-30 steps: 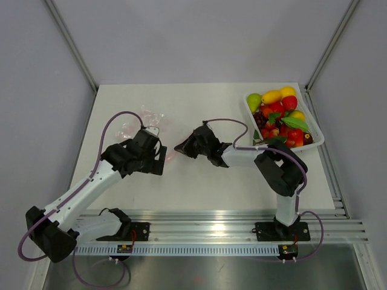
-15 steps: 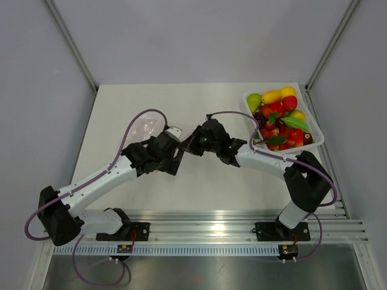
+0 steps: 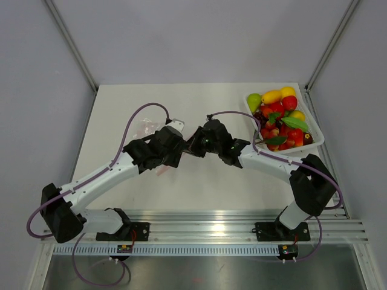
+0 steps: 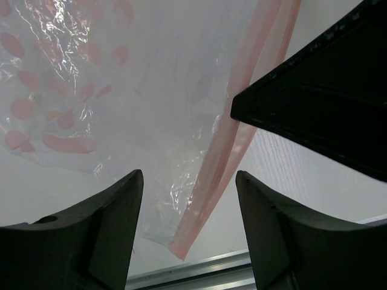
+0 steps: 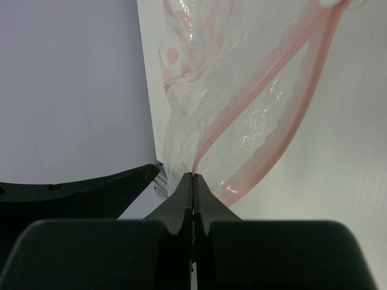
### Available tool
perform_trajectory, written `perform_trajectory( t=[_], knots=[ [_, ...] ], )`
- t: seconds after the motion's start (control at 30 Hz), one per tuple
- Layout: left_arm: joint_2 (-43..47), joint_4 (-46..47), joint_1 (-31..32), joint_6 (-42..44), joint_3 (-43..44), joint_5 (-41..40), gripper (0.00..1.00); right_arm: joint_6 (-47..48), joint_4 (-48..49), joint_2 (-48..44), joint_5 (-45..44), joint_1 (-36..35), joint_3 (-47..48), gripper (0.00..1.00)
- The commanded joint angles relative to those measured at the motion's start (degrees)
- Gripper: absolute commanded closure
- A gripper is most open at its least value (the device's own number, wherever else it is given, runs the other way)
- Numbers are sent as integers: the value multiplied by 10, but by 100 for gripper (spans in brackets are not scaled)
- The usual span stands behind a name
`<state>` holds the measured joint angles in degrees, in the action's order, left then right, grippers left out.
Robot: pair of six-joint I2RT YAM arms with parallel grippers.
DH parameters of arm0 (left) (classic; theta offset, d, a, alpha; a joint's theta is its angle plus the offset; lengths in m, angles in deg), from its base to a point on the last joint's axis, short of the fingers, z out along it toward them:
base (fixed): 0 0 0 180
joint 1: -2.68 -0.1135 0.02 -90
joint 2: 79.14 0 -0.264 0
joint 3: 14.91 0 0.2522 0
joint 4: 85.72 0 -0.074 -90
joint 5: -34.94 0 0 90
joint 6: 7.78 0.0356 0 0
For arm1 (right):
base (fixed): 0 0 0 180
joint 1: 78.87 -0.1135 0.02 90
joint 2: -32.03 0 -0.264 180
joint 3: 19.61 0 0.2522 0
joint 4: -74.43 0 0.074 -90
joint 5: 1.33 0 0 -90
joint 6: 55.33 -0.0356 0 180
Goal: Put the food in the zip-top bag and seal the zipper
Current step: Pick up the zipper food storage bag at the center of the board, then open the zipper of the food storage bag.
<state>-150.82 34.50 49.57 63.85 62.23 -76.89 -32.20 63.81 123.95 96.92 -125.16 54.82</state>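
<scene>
The zip-top bag (image 3: 145, 125) hangs above the table, well apart from the food (image 3: 279, 115) in the white tray (image 3: 318, 136). The right gripper (image 5: 192, 180) pinches the zipper (image 5: 242, 103) at its edge. The left gripper (image 4: 187, 181) hovers spread above the bag, with bare table (image 3: 121, 99) beyond.

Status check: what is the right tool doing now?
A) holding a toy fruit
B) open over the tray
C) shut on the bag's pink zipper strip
C: in the right wrist view the right tool is closed, with the pink zipper strip of the bag pinched at its tips.
</scene>
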Motion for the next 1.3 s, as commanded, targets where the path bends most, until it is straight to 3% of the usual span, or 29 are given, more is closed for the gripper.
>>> perform_trajectory(
  t=[0.0, 0.33, 0.43, 0.47, 0.53, 0.57, 0.6, 0.73, 0.93, 1.07, 1.27],
  knots=[
    [-16, 33, 5, 6, 33, -34, 35, 3, 5, -29, 12, -10, -1, 100],
    [-45, 38, 5, 10, 43, -76, 54, 1, -7, -54, 12, -17, -15, 100],
    [-45, 34, 5, 4, 53, -92, 80, 12, -5, -70, 14, -19, -30, 100],
    [-45, 29, 5, 1, 56, -91, 99, 14, -6, -77, 12, -20, -36, 97],
    [-43, 24, 5, 0, 63, -84, 100, 20, -15, -106, -1, -20, -58, 86],
    [-42, 22, 5, -1, 68, -78, 100, 24, -23, -118, -9, -20, -63, 71],
    [-37, 19, 4, -3, 71, -71, 100, 29, -29, -132, -30, -20, -67, 66],
    [-29, 11, -2, -15, 90, -11, 100, 48, -102, -209, -75, -21, -93, 50],
    [-41, -31, -6, -55, 139, 48, 100, 47, -122, -235, -111, -21, -111, 24],
    [-43, -48, -6, -71, 157, 66, 100, 61, -113, -203, -106, -24, -81, 21],
    [-46, -59, -6, -69, 156, 80, 100, 79, -100, -158, -103, -24, -36, 24]
  ],
)
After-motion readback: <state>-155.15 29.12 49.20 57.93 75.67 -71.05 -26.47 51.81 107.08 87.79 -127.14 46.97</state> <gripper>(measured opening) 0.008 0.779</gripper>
